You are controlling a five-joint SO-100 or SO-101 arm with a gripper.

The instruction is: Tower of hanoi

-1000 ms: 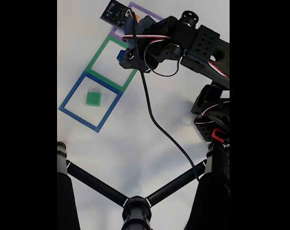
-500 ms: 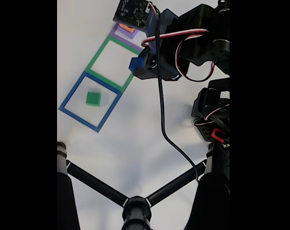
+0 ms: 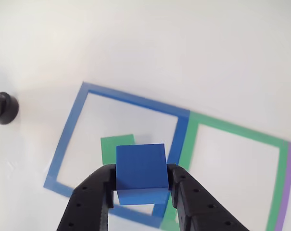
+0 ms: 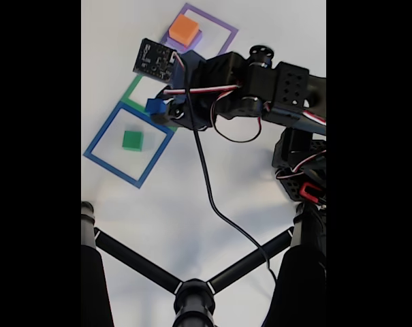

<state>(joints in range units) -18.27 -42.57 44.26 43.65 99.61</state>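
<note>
Blue cube (image 3: 141, 169) pinched square between the two black fingers (image 3: 93, 202) of the hand (image 3: 141, 185), jaws closed just to the cube's width, faces flat against the pads, nothing slipping by the look of it. Carried clear of the desk (image 3: 135, 43), held high rather than dragged, presumably so no frame line or block gets nudged on the way. Same grip in the fixed view (image 4: 156, 106), arm stretched out over the green frame (image 4: 134, 88).

Directly beyond the cube in the other view, partly hidden behind it: the green block (image 3: 114, 147), lying flat inside the blue frame (image 3: 131, 98). Likely the landing spot, smallest going on top of a bigger one, as the puzzle's rule demands. Green block sits near the middle of its frame in the fixed view (image 4: 132, 140), so bare desk on every side of it.

On the far side from the hand in the fixed view, the orange block (image 4: 184, 30) stacked on the purple block (image 4: 193, 41), inside the purple frame (image 4: 223, 27), well apart from the carried cube.

Room to move: open white desk around the blue frame, nothing tall close by. Black tripod legs (image 4: 134, 262) well away toward the near edge. Dangling black cable (image 4: 212, 197) trailing under the arm, apart from the blocks. Narrow target, though: green block not much wider than the cube, so little margin for an off-centre drop.
</note>
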